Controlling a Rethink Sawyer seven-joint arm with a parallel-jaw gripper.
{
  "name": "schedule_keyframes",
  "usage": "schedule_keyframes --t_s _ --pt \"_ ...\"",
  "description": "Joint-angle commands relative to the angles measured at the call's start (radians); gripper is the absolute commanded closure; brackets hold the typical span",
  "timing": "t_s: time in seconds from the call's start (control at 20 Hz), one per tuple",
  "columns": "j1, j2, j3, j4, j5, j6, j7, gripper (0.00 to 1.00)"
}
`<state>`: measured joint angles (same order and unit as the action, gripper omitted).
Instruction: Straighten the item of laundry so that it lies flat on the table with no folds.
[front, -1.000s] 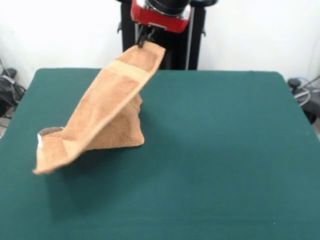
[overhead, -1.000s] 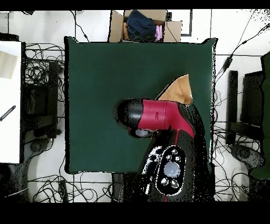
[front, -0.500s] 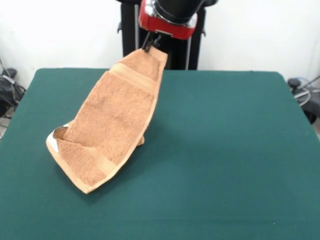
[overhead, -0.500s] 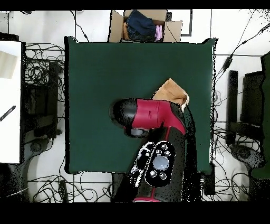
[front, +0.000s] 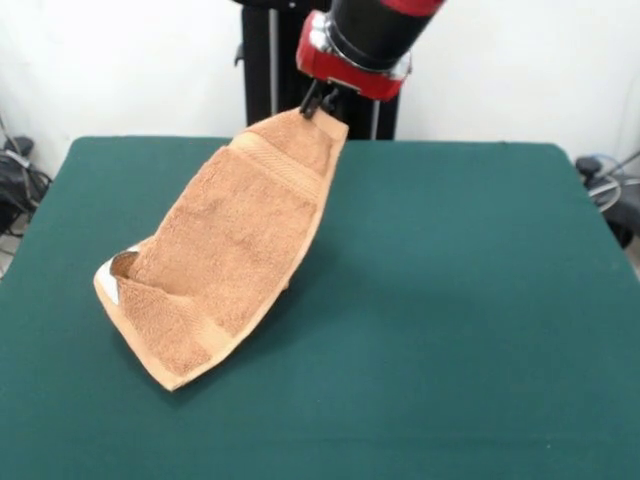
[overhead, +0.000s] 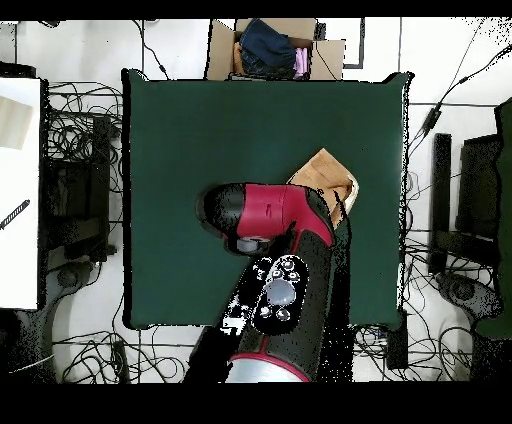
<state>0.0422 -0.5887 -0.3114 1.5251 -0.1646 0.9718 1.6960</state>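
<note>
The orange-tan towel (front: 232, 250) hangs slanted from one corner, held up by my gripper (front: 318, 104), which is shut on that corner near the table's far edge in the front view. Its lower end rests on the dark green table (front: 450, 300) at the left, with a folded-over corner and a white label (front: 112, 290) showing. A border band crosses the towel near the top and another near the bottom. In the overhead view only part of the towel (overhead: 328, 172) shows beside my red arm (overhead: 275, 215); the gripper is hidden under the arm.
A cardboard box with clothes (overhead: 270, 48) stands beyond the table's top edge in the overhead view. Cables lie on the floor around the table. A white surface (overhead: 18, 190) is at the left.
My gripper has moved right in the front view with the towel corner. The towel has opened from a narrow folded drape to a wider hanging sheet, and its lower end has slid right.
</note>
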Motion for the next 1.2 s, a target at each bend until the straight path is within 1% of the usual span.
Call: schedule_keyframes --t_s 0.05,0.45,0.9,1.2 --pt "0.033 0.054 0.001 -0.021 0.056 -0.001 0.331 1.00" --pt "0.070 0.085 -0.020 -0.053 0.062 -0.009 0.379 1.00" --pt "0.108 0.130 -0.042 -0.126 0.082 0.061 0.435 1.00" --pt "0.139 0.171 -0.064 -0.165 0.101 0.072 0.467 1.00"
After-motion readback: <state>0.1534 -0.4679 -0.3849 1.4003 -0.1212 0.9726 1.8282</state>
